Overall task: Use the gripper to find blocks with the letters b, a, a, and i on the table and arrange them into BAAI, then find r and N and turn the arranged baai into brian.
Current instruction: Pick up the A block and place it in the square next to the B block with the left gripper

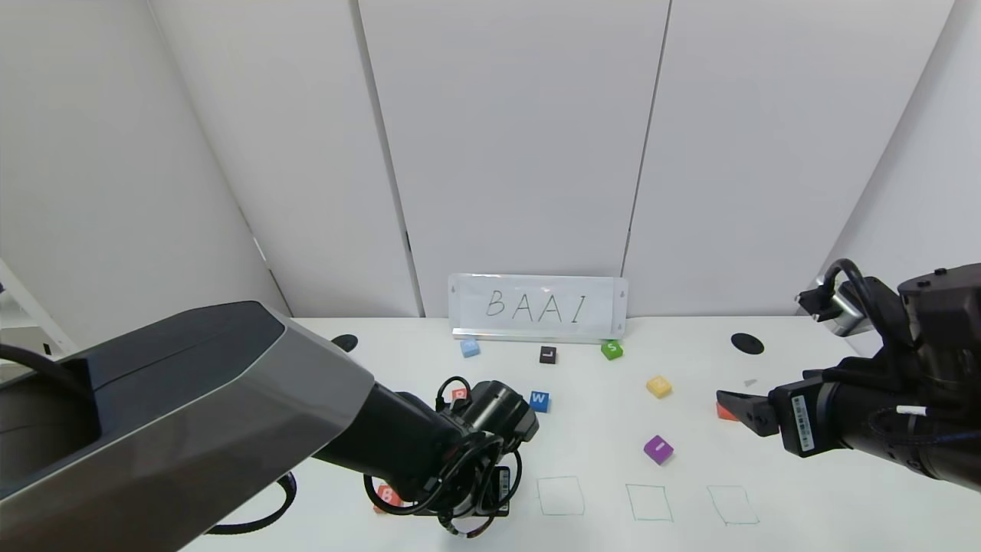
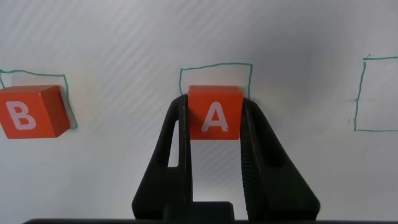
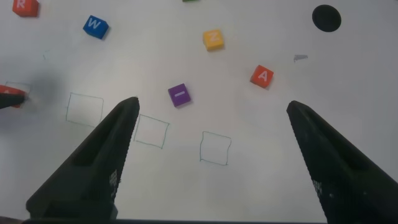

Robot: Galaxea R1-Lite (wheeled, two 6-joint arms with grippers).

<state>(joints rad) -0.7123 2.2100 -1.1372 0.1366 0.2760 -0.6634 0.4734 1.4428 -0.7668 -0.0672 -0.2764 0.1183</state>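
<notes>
White desk (image 1: 805, 498): we note left pincer (image 2: 214, 124) clamped on A block (image 2: 214, 112) over second square; crooked release could nudge B block (image 2: 28, 112). Right pincer (image 3: 211, 155) gapes empty.

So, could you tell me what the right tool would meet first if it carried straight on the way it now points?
Probably only bare table. The open right tool points past the drawn squares; the purple block lies close by, though depth is unclear.

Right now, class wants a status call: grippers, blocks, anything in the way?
Left gripper shut on first A block at second square. B block placed. Right gripper open, hovering; second A block beyond. Nothing blocking.
</notes>
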